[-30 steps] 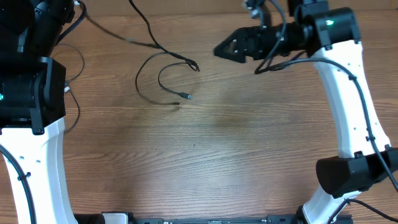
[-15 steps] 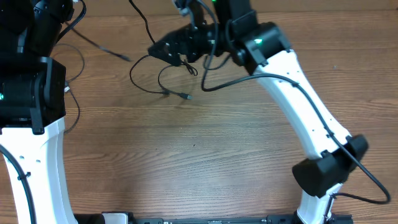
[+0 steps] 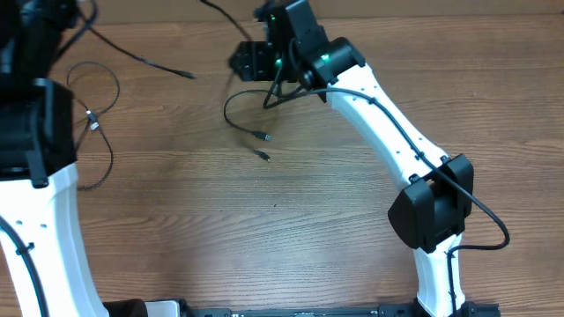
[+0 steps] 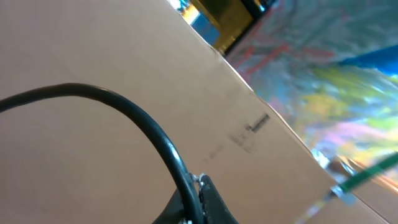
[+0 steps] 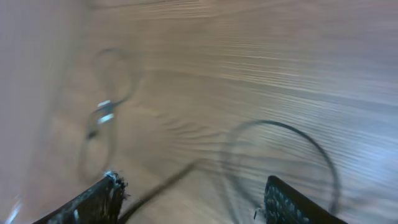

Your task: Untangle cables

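Note:
Thin black cables lie on the wooden table (image 3: pixel 291 194). One cable loop (image 3: pixel 231 113) ends in silver-tipped plugs (image 3: pixel 265 137) near the middle. Another cable (image 3: pixel 141 58) runs across the far left toward a plug (image 3: pixel 188 77). My right gripper (image 3: pixel 240 62) hovers over the far end of the loop. In the right wrist view it (image 5: pixel 191 182) is open, with a blurred cable strand (image 5: pixel 158 190) passing between its fingers (image 5: pixel 99 199), untouched. My left gripper (image 4: pixel 198 198) is shut on a black cable (image 4: pixel 134 118) that arcs away to the left.
A further thin loop (image 3: pixel 104 97) with a small plug (image 3: pixel 91 118) lies beside the left arm (image 3: pixel 40 132). The right arm (image 3: pixel 388 123) stretches diagonally across the table from its base (image 3: pixel 432 216). Cardboard (image 4: pixel 93 50) fills the left wrist view.
My right arm has swung from the far right across to the cable loop at the far middle, and its jaws have narrowed somewhat. The cables on the left have shifted.

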